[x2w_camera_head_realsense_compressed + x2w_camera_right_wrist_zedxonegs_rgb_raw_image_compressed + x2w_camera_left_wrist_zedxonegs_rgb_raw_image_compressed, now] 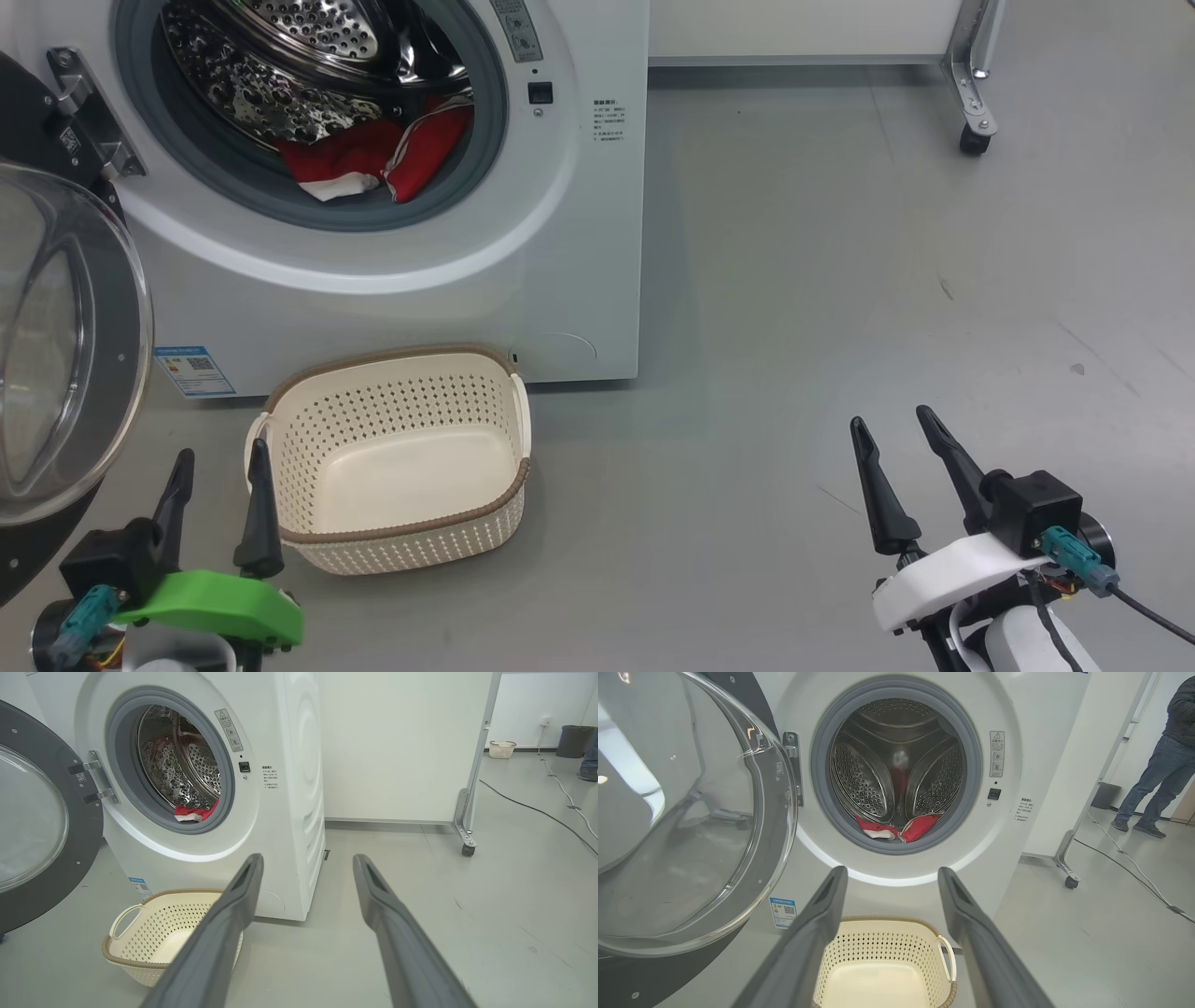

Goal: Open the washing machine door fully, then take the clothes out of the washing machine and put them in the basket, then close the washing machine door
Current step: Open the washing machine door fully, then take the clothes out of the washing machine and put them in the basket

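Observation:
The white washing machine point(579, 233) stands with its round door point(56, 345) swung wide open to the left, glass bowl facing out. Red clothes point(373, 159) with white parts lie at the front lip of the steel drum, also seen as clothes point(901, 828) and clothes point(194, 812). The cream basket point(397, 518) sits empty on the floor before the machine. My left gripper point(219, 448) hovers open just left of the basket, nothing between its fingers. My right gripper point(892, 415) stands open over bare floor to the right.
A wheeled white partition point(467, 826) stands right of the machine, with cables point(537, 807) across the floor behind it. A person's legs point(1153, 784) show at the far right. A second small basket point(502, 749) and a dark bin point(572, 739) sit by the far wall.

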`<state>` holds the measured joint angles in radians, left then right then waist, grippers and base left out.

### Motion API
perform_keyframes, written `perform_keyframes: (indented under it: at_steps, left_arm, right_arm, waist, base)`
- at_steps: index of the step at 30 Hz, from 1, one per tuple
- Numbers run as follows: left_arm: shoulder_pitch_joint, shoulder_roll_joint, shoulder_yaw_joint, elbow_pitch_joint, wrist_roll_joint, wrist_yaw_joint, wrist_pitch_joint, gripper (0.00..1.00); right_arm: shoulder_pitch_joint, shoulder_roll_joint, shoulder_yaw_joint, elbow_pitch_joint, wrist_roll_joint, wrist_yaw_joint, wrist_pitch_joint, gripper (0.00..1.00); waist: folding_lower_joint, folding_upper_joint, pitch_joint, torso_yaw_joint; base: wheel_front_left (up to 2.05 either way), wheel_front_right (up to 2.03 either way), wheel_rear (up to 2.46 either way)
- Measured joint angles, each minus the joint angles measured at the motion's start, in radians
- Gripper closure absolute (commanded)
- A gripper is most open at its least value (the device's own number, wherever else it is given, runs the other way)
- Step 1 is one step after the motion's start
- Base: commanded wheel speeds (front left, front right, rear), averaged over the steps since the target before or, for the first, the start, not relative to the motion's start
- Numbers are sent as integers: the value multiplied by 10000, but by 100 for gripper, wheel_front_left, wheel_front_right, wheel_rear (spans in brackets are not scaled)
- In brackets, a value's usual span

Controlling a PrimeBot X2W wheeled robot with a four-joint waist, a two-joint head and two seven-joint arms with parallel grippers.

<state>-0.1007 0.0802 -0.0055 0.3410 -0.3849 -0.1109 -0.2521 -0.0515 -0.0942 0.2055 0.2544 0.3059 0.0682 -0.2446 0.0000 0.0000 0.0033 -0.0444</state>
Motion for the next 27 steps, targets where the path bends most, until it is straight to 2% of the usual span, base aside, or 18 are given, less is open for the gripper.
perform_keyframes:
  at_steps: [27]
  left_arm:
    - [284, -19, -128, -284, 33, -4, 0, 0]
  right_arm:
    - [12, 17, -100, -251, -17, 10, 0, 0]
  waist:
    - [0, 0, 177, -95]
  base:
    - [0, 0, 0]
